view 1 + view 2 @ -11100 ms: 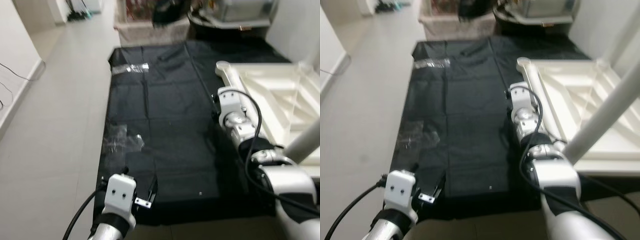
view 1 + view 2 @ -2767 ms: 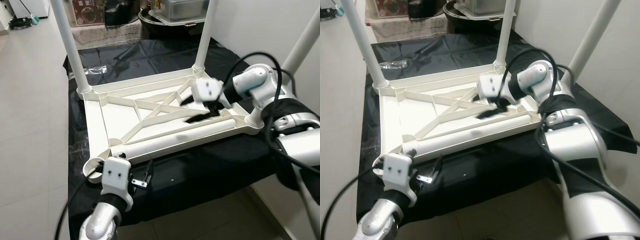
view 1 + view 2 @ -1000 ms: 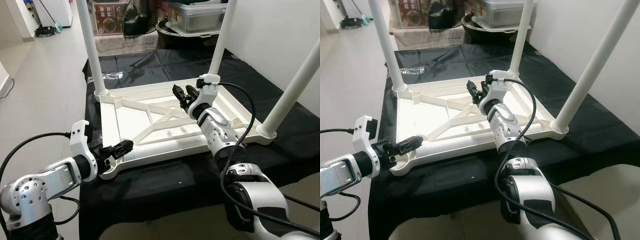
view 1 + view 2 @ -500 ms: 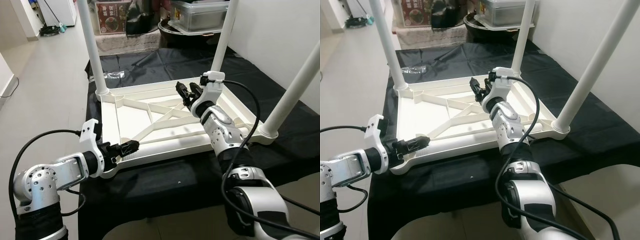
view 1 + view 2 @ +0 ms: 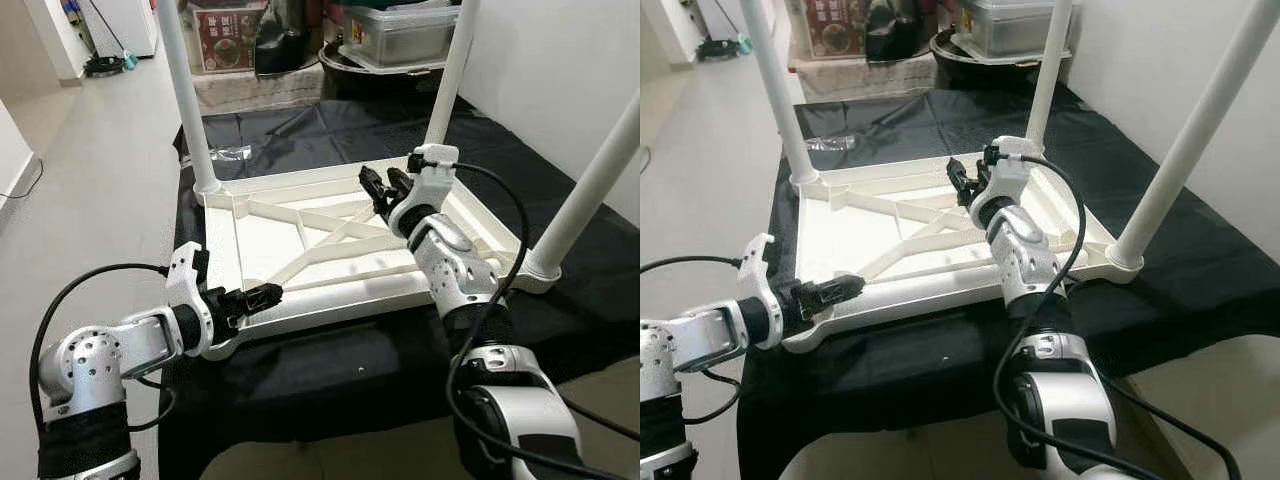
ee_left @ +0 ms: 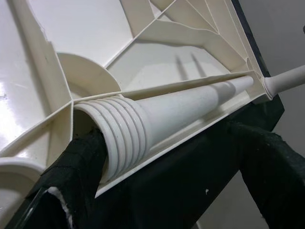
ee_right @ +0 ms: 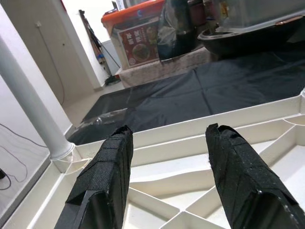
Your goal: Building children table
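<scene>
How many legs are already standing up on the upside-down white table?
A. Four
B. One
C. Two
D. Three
D: three legs stand upright at corners of the table, while the fourth leg lies flat along its near edge by the left gripper.

All 3 upright table legs (image 5: 186,95) run off the top edge; the storage box label (image 7: 140,46) is too small to read.

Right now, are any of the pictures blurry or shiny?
Eye views: sharp and evenly lit. Left wrist view: glare on the white table frame; the black fingers look soft up close. Right wrist view: its fingers slightly soft, background clear.
</scene>
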### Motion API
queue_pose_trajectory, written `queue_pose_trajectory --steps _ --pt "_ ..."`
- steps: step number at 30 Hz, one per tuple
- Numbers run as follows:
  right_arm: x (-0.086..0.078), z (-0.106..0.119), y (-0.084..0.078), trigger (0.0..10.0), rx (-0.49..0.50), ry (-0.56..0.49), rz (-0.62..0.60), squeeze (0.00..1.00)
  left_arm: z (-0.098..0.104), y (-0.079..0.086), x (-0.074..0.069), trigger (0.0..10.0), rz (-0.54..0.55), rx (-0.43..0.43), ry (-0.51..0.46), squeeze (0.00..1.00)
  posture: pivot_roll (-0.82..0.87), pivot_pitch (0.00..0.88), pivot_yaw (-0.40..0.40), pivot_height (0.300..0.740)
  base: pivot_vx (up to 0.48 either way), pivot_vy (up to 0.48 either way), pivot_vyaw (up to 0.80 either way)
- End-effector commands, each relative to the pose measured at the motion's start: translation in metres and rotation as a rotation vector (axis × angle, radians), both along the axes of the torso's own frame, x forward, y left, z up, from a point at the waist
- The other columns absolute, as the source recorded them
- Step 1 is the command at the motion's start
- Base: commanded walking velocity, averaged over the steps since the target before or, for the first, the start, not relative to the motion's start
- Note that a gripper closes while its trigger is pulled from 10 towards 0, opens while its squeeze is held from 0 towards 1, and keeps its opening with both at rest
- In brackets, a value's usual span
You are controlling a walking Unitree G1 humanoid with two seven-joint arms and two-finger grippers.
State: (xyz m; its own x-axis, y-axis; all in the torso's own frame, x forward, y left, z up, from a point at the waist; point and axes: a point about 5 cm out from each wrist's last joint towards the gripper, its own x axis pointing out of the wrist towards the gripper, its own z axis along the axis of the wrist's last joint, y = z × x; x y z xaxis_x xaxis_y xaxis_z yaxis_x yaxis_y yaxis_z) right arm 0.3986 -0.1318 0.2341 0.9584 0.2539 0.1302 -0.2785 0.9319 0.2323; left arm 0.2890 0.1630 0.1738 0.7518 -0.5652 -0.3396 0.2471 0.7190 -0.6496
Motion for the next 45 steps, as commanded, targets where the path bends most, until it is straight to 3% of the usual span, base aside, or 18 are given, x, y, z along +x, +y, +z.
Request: queue_pose_trajectory --steps 1,9,21,32,37,45 --pt "-0.001 -0.005 0.002 10.0 -0.014 0.02 0.005 0.0 0.0 -0.002 0.001 10.0 -0.009 -0.009 -0.003 0.0 0.05 0.104 0.025 0.74 0.0 0.0 0.0" --pt "-0.003 -0.004 0.0 10.0 -0.015 0.028 -0.005 0.0 -0.009 -0.017 0.003 10.0 -0.059 -0.018 0.031 0.0 0.04 0.108 0.025 0.74 0.0 0.0 0.0" --pt "-0.005 -0.005 0.0 10.0 -0.019 0.037 -0.011 0.0 -0.01 -0.02 0.01 10.0 -0.058 -0.049 0.026 0.0 0.04 0.12 0.022 0.74 0.0 0.0 0.0" --pt "-0.005 -0.003 0.001 10.0 -0.028 0.031 -0.008 0.0 0.006 -0.02 0.015 10.0 -0.053 -0.161 -0.071 0.0 0.04 0.122 0.022 0.74 0.0 0.0 0.0" --pt "-0.004 -0.001 0.001 10.0 -0.028 0.03 -0.012 0.0 0.025 -0.025 0.001 10.0 -0.15 -0.304 -0.19 0.0 0.04 0.118 0.017 0.74 0.0 0.0 0.0" --pt "-0.003 0.0 0.001 10.0 -0.026 0.028 -0.018 0.0 0.015 -0.029 -0.01 10.0 -0.204 -0.318 -0.158 0.0 0.04 0.114 0.017 0.74 0.0 0.0 0.0"
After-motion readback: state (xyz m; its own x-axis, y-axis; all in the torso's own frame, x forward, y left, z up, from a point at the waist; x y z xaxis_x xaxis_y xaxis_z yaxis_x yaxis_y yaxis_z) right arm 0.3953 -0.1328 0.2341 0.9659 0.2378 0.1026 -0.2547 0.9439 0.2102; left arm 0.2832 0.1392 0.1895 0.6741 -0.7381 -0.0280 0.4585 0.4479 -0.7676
